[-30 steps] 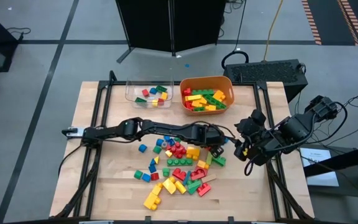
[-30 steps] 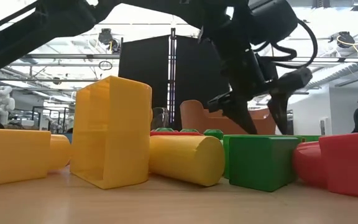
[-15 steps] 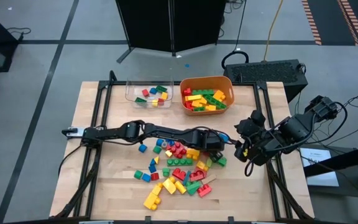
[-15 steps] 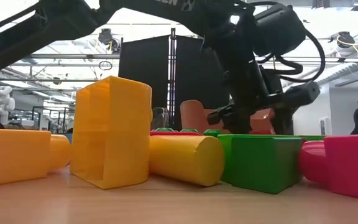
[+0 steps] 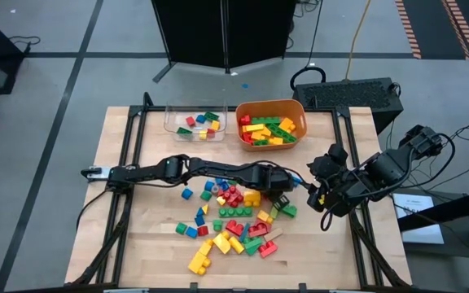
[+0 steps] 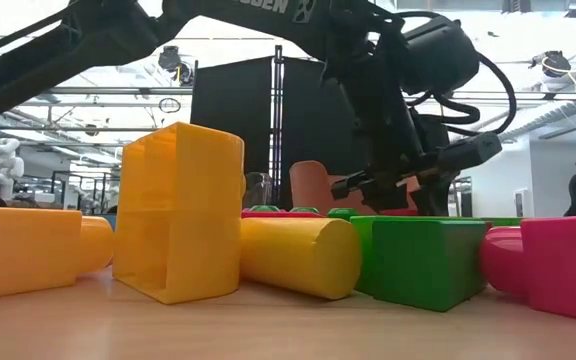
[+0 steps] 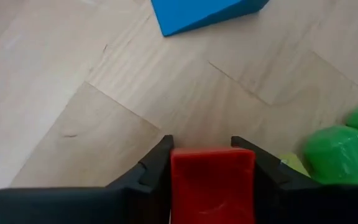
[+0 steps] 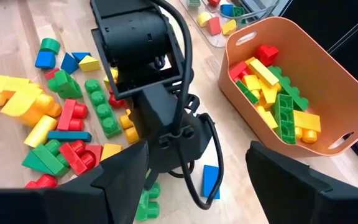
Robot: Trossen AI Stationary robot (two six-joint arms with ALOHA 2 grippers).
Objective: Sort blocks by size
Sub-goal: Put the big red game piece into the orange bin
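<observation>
Along the lower middle of the high view, the blocks (image 5: 234, 220) are seen scattered over the wooden table (image 5: 137, 244), from a yellow brick (image 5: 200, 259) at the bottom of the heap up to a lone blue block (image 5: 186, 194) at its left. Just above the heap's right side, the left gripper (image 5: 287, 195) is held low over the table at the end of an arm stretched across from the frame's left; in the left wrist view its two dark fingers (image 7: 154, 171) are clamped on a red block (image 7: 212, 183), with a blue block (image 7: 204, 12) and a green block (image 7: 344, 149) lying apart from it on the wood. At the right edge of the table the right gripper (image 5: 322, 195) is parked, its fingers (image 8: 114, 180) spread wide and nothing between them. Farther up the frame, more blocks are held in an orange tub (image 5: 270, 104), and just left of it a few small ones lie in a clear tray (image 5: 173, 122).
</observation>
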